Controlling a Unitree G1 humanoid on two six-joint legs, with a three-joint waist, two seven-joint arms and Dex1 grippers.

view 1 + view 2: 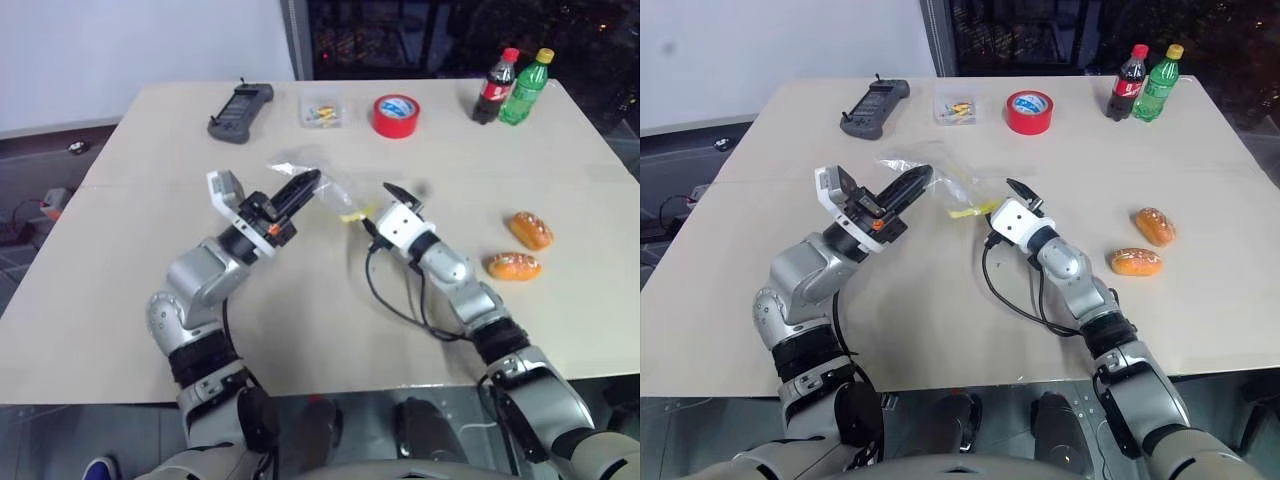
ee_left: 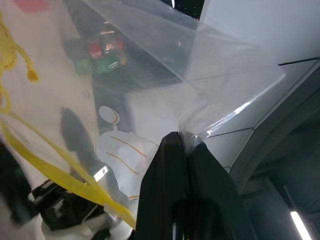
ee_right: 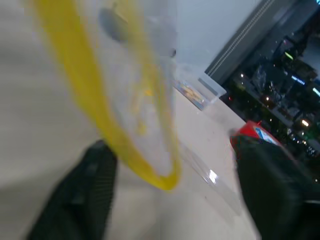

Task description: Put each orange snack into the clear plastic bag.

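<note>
Two bottles (image 1: 511, 86) beyond red tape roll (image 1: 396, 115)

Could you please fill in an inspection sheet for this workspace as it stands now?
Surface: beige table, bare at the near edge.
Job's things: two orange snacks lie on the table at the robot's right; clear plastic bag lifted off the table.
Clutter: black handset, small clear box, red tape roll, cola bottle, green bottle along the far edge.
Grippers: left gripper shut on the bag; right gripper open at the bag's yellow strip.
Cables: black cable loops from the right wrist.
Surroundings: dark window behind.
</note>
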